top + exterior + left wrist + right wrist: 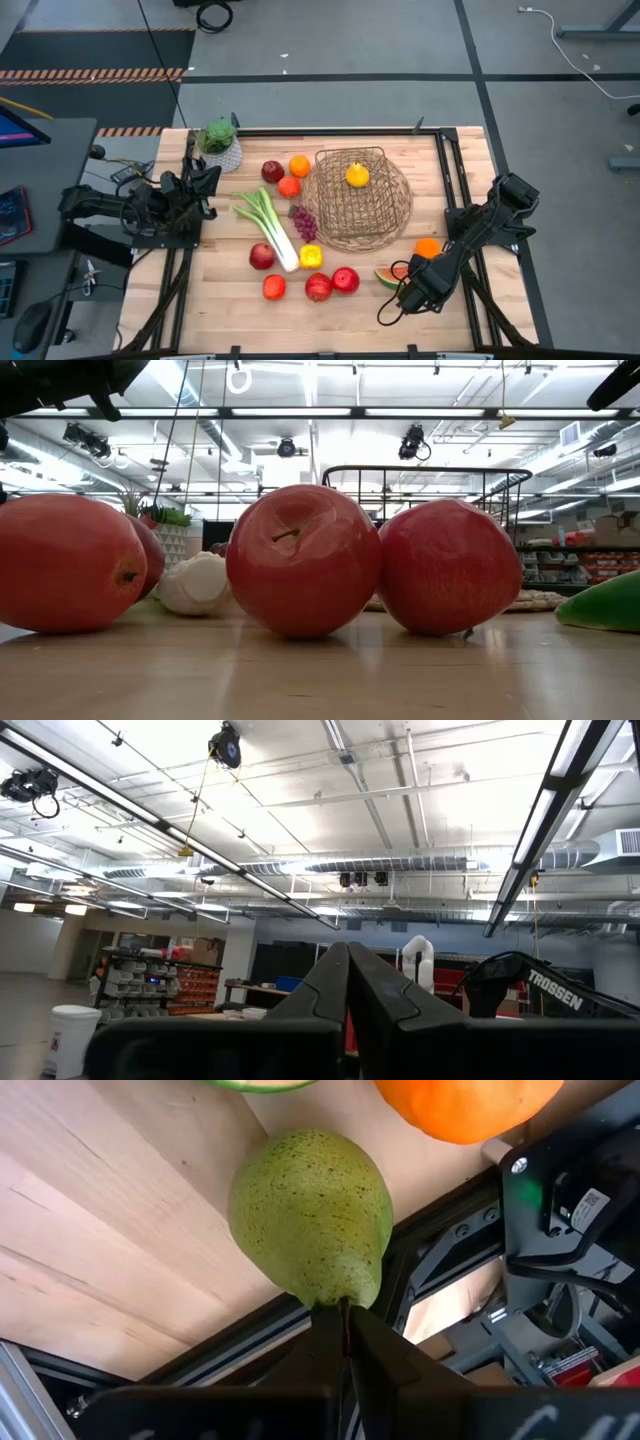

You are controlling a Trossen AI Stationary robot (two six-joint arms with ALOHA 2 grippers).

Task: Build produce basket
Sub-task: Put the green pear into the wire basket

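The right gripper (343, 1320) has its fingers pressed together just above a green pear (312, 1215), not grasping it, low over the table's front right near the watermelon slice (387, 276). The left gripper (349, 982), fingers clenched, points up beside the plant (218, 140). The basket (357, 197) holds a yellow fruit (357, 176)

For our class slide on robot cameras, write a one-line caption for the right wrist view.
Right gripper, fingers together, points at a speckled green pear lying on the wooden table beside an orange.
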